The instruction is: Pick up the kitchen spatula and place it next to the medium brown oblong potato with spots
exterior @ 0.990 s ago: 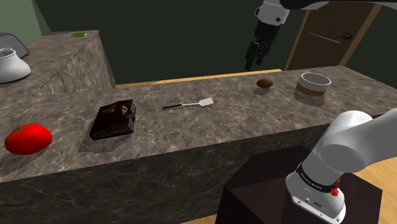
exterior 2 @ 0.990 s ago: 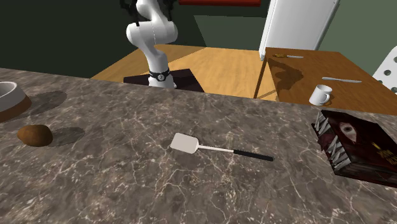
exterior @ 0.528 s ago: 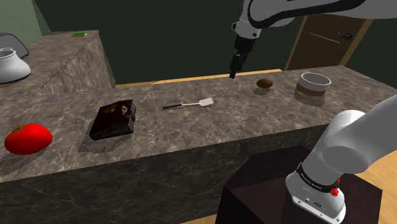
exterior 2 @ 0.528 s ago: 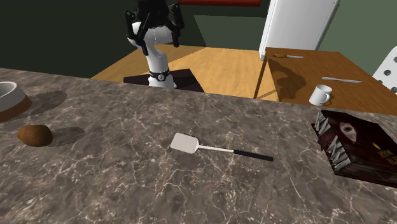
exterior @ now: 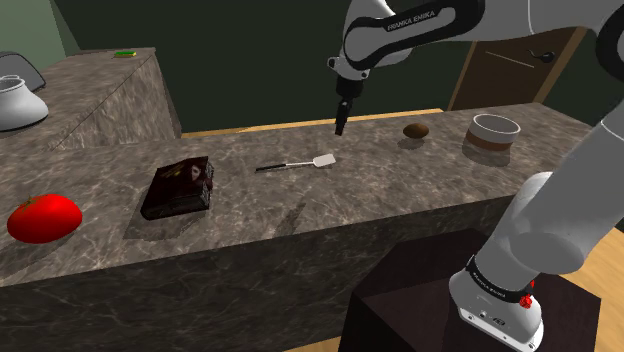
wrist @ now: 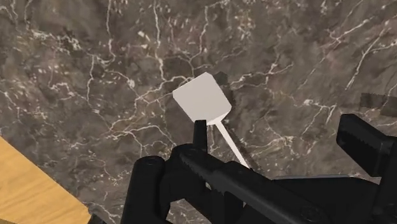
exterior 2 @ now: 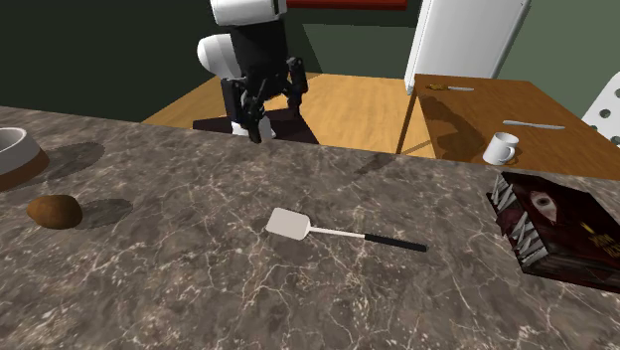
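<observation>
Hand [exterior: 341, 124]: empty, fingers apart | position: raised above the blade end of the spatula [exterior: 291, 165] | axis: handle flat along tabletop [exterior: 400, 190], pointing away from potato [exterior: 417, 131].

My end effector [exterior 2: 270, 111] hangs, fingers spread, over the marbled surface's [exterior 2: 179, 288] middle; the spatula [exterior 2: 290, 224] lies flat, the potato [exterior 2: 54, 211] well apart.
</observation>
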Controlling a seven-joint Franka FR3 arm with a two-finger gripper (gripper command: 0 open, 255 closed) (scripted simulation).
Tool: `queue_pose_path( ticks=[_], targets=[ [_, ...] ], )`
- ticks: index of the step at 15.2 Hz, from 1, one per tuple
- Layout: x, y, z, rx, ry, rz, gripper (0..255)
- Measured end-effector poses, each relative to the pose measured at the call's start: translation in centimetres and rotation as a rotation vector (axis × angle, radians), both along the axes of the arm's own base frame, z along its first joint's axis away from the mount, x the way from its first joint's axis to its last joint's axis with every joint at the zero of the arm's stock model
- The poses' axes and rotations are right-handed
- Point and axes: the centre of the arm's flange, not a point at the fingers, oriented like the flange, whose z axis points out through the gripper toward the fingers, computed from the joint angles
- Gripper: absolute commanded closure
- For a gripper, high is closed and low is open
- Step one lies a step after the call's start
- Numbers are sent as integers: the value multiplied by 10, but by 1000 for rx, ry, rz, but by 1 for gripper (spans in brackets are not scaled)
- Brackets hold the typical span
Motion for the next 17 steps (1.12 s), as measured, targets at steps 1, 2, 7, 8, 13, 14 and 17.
queue_pose_path(
  ticks=[1,2,7,8,13,14,17],
  targets=[
    [11,3,-10,-3,0,32,0],
    [21,10,-17,-6,1,64,0],
    [68,36,-57,-22,1,225,0],
    [78,42,-64,-25,1,257,0],
    [119,76,-103,-40,2,417,0],
    [127,83,-109,-43,2,446,0],
    [131,91,-127,-45,2,471,0]
  ],
)
